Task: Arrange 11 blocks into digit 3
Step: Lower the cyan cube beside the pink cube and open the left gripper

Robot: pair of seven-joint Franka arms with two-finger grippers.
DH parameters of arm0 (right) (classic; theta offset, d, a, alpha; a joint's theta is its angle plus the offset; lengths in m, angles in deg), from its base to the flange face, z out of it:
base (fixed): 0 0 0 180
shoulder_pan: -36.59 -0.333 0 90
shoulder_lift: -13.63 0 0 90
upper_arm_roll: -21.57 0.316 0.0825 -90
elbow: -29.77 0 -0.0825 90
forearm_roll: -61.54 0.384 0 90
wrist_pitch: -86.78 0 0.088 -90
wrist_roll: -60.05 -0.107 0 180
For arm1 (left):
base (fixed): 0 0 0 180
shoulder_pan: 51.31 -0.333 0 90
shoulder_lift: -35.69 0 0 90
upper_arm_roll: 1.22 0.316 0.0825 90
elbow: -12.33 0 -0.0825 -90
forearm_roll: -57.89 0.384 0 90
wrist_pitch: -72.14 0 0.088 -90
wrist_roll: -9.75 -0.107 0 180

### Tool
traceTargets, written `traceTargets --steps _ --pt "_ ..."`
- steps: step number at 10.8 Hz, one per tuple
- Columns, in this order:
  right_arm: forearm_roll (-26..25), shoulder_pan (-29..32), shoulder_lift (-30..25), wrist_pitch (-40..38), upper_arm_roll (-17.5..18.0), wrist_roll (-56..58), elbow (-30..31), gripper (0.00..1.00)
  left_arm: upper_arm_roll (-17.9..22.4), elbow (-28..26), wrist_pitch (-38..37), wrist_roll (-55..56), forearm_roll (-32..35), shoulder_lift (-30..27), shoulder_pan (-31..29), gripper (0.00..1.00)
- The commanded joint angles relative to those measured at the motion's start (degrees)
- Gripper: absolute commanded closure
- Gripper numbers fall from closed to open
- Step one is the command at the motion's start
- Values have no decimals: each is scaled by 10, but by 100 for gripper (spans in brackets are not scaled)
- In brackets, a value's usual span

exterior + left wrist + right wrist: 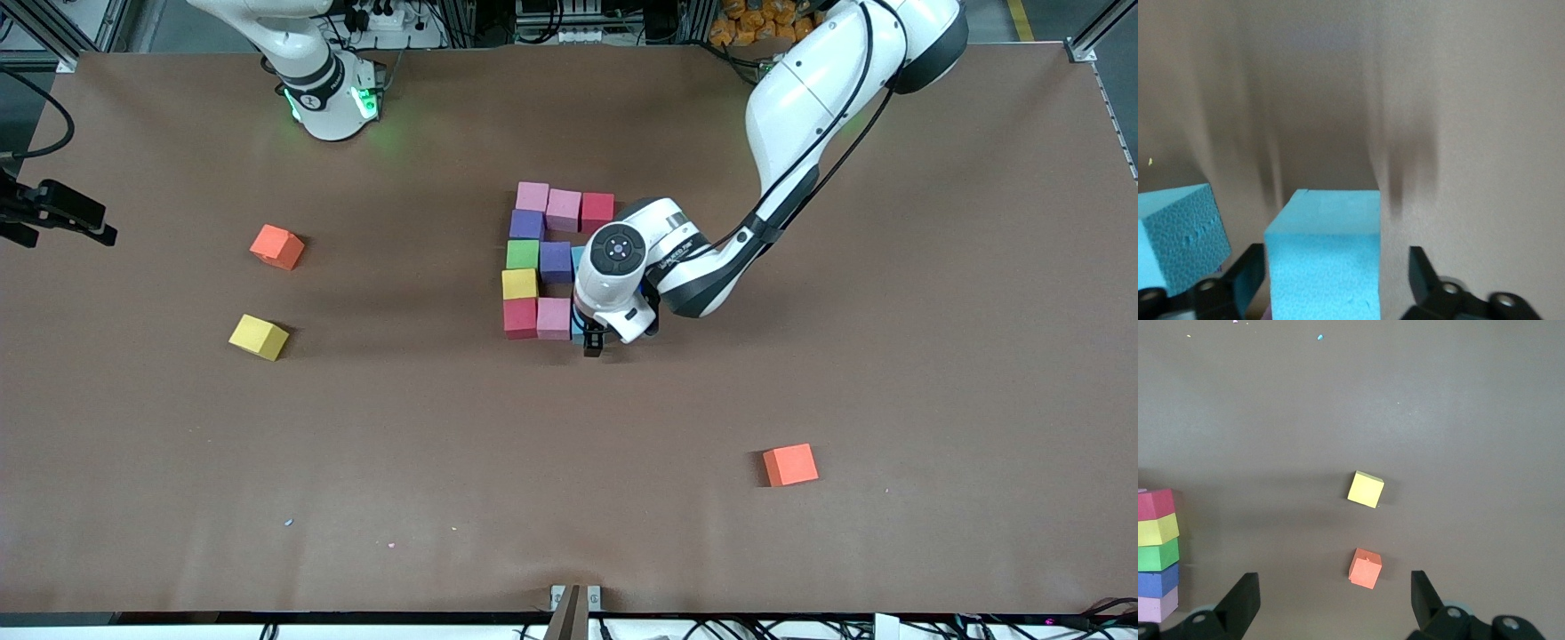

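The left tool (594, 345) is down at the worktop's middle, at the front end of the block figure, its fingers (1248, 270) spread with a light blue block (1325, 257) between them; one finger seems to touch the block's side and the other stands apart from it, so the grip is loose at most. A second light blue block (1178, 233) sits just beside it, partly hidden under the wrist in the front view. The figure (547, 262) lies at the worktop's centre: a column of pink (532, 196), purple (526, 224), green (523, 254), yellow (519, 284) and crimson (520, 317) blocks, touching. From its far end a pink block (564, 209) and a crimson block (597, 212) run toward the left arm's end; from the green one a purple block (556, 261); from the near crimson one a pink block (553, 318). The right tool (1335, 603) hangs high with its fingers spread wide and nothing between them, waiting. Toward the right arm's end lie a loose orange cube (276, 246) and a loose yellow cube (259, 336), well apart from the figure. Another orange cube (789, 464) lies nearer the front edge, toward the left arm's end.
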Motion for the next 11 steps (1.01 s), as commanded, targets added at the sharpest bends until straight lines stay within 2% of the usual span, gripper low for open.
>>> traceTargets --steps 1,6,11 --pt "3 -3 5 -3 -1 2 -11 0 6 0 -3 1 5 -14 15 0" --pt "3 -3 5 -3 -1 2 -11 0 7 1 -42 -15 7 -104 2 0" --pt "3 -3 8 -2 -1 2 -11 0 7 -3 -80 -157 10 -170 -52 0"
